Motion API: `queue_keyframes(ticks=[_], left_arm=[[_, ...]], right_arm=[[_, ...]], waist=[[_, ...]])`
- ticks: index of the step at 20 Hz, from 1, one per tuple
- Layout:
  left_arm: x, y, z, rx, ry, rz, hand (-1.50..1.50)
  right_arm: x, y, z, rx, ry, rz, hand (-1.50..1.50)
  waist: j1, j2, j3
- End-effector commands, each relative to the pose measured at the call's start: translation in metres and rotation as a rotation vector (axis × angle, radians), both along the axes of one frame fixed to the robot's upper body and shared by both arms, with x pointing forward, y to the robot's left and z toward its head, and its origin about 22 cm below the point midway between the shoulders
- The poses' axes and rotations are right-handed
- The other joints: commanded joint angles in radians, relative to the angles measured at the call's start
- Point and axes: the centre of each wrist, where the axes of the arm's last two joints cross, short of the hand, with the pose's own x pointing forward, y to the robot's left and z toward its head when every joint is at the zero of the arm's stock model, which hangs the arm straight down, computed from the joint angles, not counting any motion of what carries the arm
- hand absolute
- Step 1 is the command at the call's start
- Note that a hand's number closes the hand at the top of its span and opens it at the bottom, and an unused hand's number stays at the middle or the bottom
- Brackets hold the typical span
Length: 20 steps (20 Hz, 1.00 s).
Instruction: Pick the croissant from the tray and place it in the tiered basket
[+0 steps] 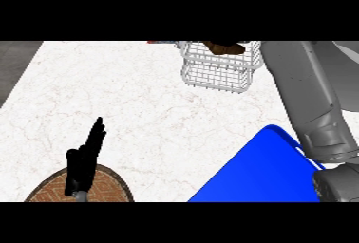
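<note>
The brown croissant (223,48) is at the top of the white wire tiered basket (216,76), at the counter's far edge. My right forearm stretches up the right side to the basket. Only a dark sliver of my right hand (242,43) shows, right by the croissant at the view's top edge; the rest is cut off. The blue tray (256,175) lies at the lower right with nothing visible on it, partly covered by my right arm. My left hand (82,163) rests open at the lower left, fingers up.
A round brown woven mat (105,187) lies under my left hand at the front edge. White marble counter (112,95) spreads between the mat, the tray and the basket. The counter's left edge runs along the far left.
</note>
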Motion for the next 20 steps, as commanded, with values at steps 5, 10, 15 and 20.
queue_keyframes(ticks=[5, 10, 15, 20], left_arm=[[-0.001, -0.002, -0.008, 0.009, 0.035, 0.003, 0.0], [-0.012, 0.0, -0.018, 0.009, 0.042, 0.023, 0.0], [-0.011, 0.009, -0.015, 0.022, 0.049, 0.045, 0.0], [-0.024, 0.016, -0.014, 0.003, 0.049, 0.054, 0.0]], right_arm=[[0.006, -0.024, 0.01, 0.314, -0.111, -0.029, -1.5], [0.001, -0.073, 0.03, 0.355, -0.28, -0.254, -1.5], [-0.013, -0.145, 0.06, 0.37, -0.31, -0.466, -1.5], [-0.053, -0.241, 0.048, 0.397, -0.285, -0.519, -1.5]], waist=[[-0.006, 0.003, -0.009], [-0.023, -0.003, -0.01], [-0.034, -0.006, -0.01], [-0.043, -0.011, -0.009]])
